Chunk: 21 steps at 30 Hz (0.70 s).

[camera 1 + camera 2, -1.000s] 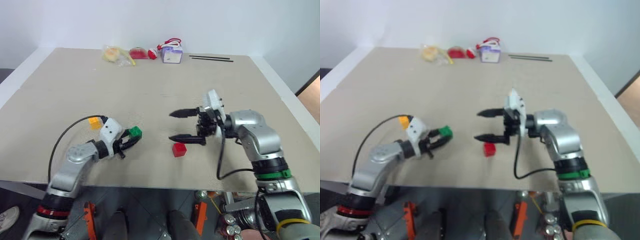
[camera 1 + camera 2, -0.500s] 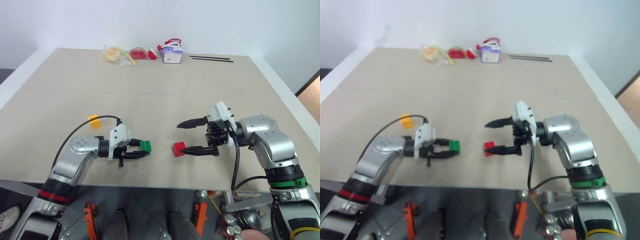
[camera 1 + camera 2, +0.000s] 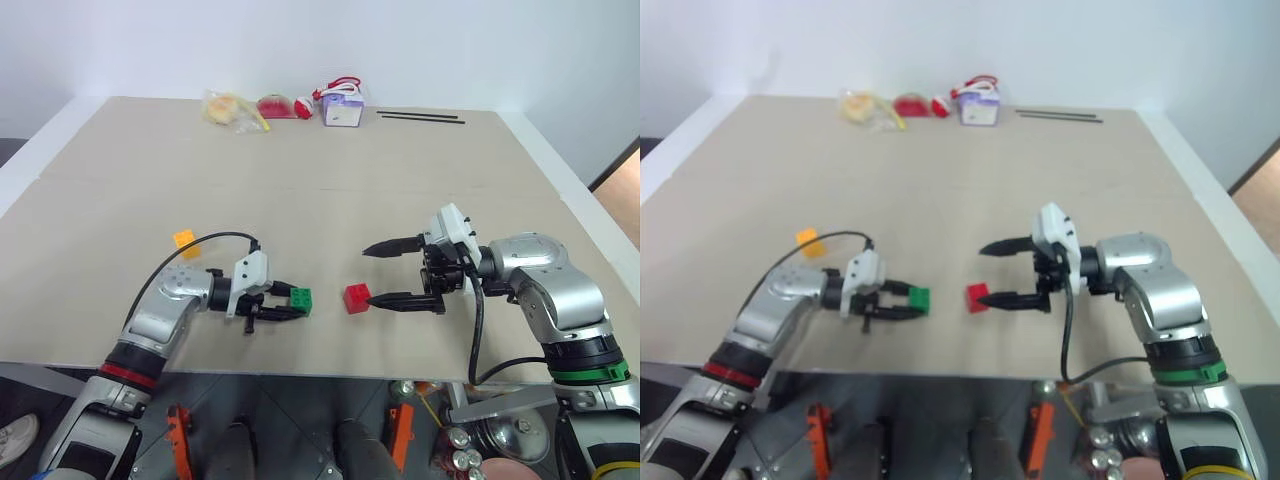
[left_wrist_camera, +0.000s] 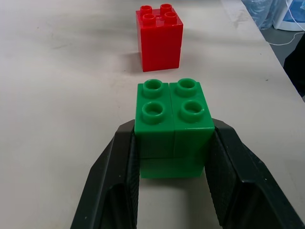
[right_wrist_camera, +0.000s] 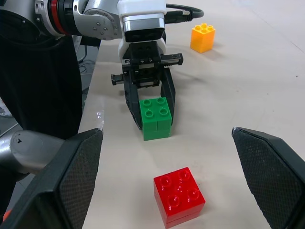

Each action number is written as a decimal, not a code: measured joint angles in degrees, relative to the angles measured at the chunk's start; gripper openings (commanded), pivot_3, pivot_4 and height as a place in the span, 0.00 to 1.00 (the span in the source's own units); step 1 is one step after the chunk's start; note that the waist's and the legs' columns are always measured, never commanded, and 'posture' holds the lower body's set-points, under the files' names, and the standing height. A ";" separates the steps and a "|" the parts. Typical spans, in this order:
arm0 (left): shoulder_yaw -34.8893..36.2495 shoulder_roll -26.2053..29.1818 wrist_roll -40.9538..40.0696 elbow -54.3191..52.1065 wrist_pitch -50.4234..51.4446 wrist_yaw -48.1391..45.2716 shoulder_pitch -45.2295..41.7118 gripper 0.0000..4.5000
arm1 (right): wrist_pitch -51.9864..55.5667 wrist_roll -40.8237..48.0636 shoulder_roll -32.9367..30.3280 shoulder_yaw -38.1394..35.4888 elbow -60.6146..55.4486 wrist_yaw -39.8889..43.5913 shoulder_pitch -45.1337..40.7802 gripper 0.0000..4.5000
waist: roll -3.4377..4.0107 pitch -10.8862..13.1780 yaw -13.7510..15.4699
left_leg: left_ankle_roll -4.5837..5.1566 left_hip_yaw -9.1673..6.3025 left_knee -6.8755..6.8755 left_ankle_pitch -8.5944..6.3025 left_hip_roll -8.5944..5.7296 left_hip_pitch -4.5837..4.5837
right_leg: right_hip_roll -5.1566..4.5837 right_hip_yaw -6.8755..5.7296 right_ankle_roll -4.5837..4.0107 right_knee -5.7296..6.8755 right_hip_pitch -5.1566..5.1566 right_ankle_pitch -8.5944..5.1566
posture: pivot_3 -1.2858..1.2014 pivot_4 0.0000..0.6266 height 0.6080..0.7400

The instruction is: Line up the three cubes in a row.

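Item: green cube (image 3: pixel 299 298), clamped in your left hand (image 3: pixel 285 302), low at the table (image 3: pixel 320 170), just left of the red cube (image 3: pixel 357 298). Set it square beside red, studs up, then release. Right hand (image 3: pixel 385 273) gapes wide, empty, around red. Yellow-orange cube (image 3: pixel 184 239) lies well apart. No legible writing.

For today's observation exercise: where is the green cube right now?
In the left eye view the green cube sits near the table's front edge, gripped in the left gripper, just left of the red cube; the yellow-orange cube lies farther left and back.
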 measured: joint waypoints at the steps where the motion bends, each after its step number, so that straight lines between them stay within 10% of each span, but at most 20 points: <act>1: 0.00 -0.08 0.11 0.38 -0.13 -0.11 -0.36 0.29 | 0.07 0.00 0.00 0.00 0.00 -0.20 0.00 1.00 | 0.00 0.00 -0.01 | 0.00 0.00 0.01 0.00 0.00 0.00 | 0.00 0.00 0.00 0.00 0.01 0.00 | 0.52 0.24 0.98; 15: 0.08 -0.96 1.02 1.91 -0.77 -0.33 -1.21 0.29 | 0.27 -0.02 -0.01 0.00 0.20 -0.77 0.00 1.00 | 0.00 0.00 0.01 | 0.00 -0.01 0.02 0.00 0.00 0.00 | 0.00 0.00 0.00 0.01 0.03 0.00 | 0.52 0.24 0.98; 16: 0.11 -1.05 1.04 2.10 -0.78 -0.33 -1.30 0.53 | 0.21 -0.03 -0.01 0.00 0.23 -0.78 -0.01 1.00 | 0.00 0.00 0.01 | 0.00 -0.01 0.02 0.00 0.00 0.00 | 0.00 0.00 0.00 0.01 0.03 0.00 | 0.52 0.24 0.98; 21: 0.11 -1.56 1.08 2.66 -0.35 -0.43 -1.34 0.92 | -0.13 -0.05 -0.01 0.00 0.77 -0.77 -0.06 1.00 | 0.00 0.00 0.00 | 0.00 -0.01 0.02 0.00 0.00 0.00 | 0.01 0.00 0.01 0.02 0.02 0.00 | 0.52 0.24 0.98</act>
